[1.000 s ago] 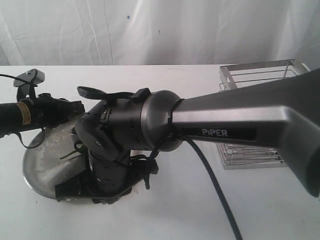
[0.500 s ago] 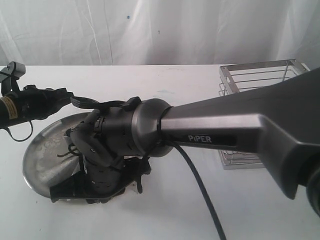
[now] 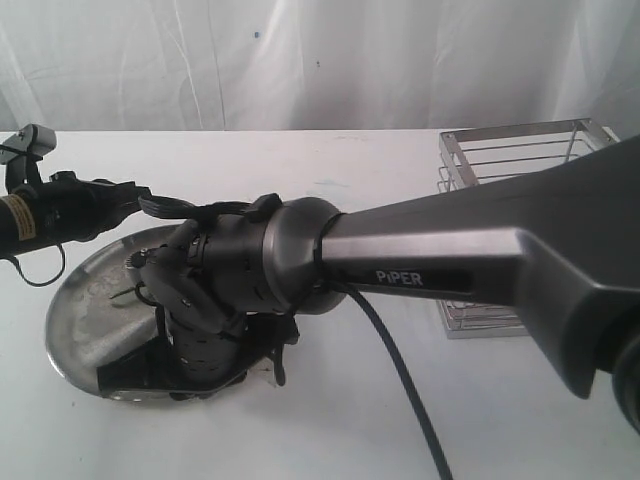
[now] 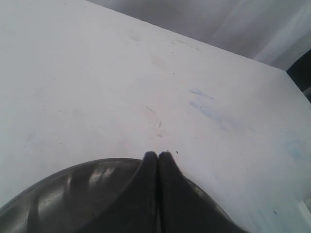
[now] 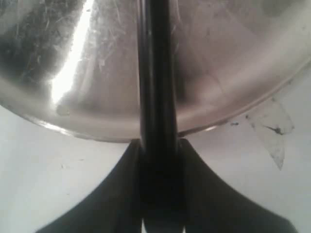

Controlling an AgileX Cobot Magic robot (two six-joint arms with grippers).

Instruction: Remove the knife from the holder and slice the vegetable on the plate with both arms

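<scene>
- The knife (image 5: 156,73) is clamped between the fingers of the right gripper (image 5: 159,148), apparently by its handle, and reaches across the plate (image 5: 233,58) from its rim.
- The left gripper (image 4: 158,156) is pressed shut on nothing, just over the plate's rim.
- The holder (image 3: 520,150) stands well apart from the plate.
- The pepper cannot be made out behind the right arm.
- The knife is judged stiff, light and smooth. A firm hold on the handle is advised, well away from the blade.

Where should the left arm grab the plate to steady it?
Likely the raised rim at the far-left of the plate, from outside: it is shallow, and the right gripper holding the knife crowds the near edge. The left gripper is shut; open it first.
</scene>
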